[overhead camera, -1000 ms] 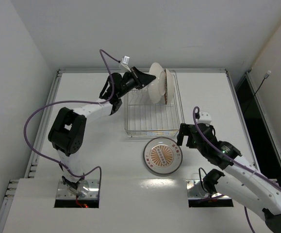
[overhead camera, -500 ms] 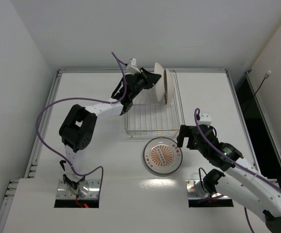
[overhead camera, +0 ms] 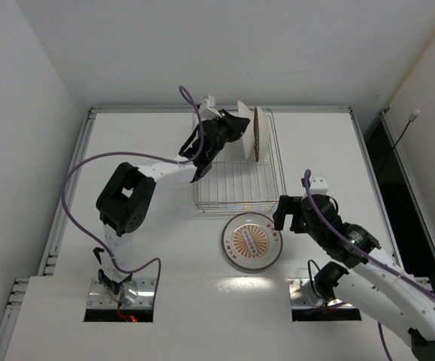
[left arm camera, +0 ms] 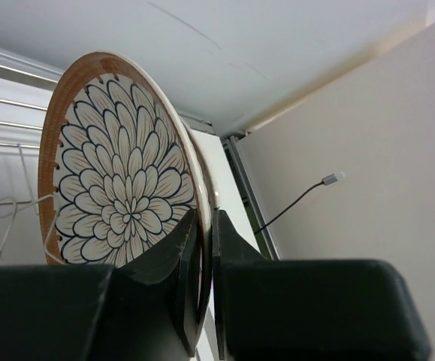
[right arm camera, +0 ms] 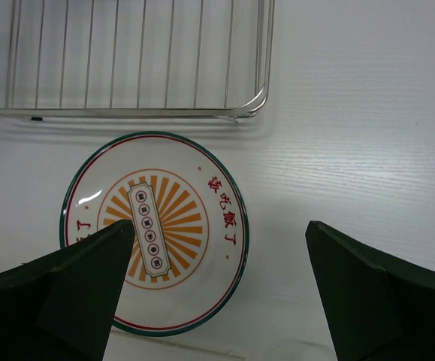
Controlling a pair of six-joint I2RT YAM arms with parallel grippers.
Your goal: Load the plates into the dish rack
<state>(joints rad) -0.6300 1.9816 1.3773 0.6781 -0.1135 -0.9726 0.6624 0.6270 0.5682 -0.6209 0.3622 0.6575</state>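
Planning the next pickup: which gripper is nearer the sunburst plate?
Right. The right gripper hovers open beside the sunburst plate; the left gripper holds a smaller plate over the dish rack.

A white surface [overhead camera: 322, 143], edged by a pale metal rail [overhead camera: 65, 197], fills the floor of a booth with plain white walls [overhead camera: 225, 53], seen from above. Down the right side a dark gap [overhead camera: 394, 174] separates the rail from the side panel [overhead camera: 427, 83], where a thin dark cable [overhead camera: 406, 128] ends in a small pale plug [overhead camera: 415, 114] (its other end runs out of sight). Up close, the surface shows a faint wood-like grain.
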